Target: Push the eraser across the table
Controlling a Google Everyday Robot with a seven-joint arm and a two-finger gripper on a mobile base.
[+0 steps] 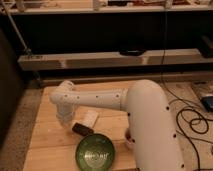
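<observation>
The eraser (82, 129) is a small flat black block on the pale wooden table (47, 142), just left of and above the green bowl (95, 152). A white folded pad (89, 118) lies right behind it, touching or nearly touching. My white arm reaches in from the lower right and bends down at the table's left side. The gripper (63, 120) hangs low over the table, a short way left of the eraser and apart from it.
A reddish cup (129, 138) shows partly behind my arm, to the right of the bowl. Dark shelving (125, 60) runs behind the table. Cables (192, 120) lie on the floor at the right. The table's left edge is close to the gripper.
</observation>
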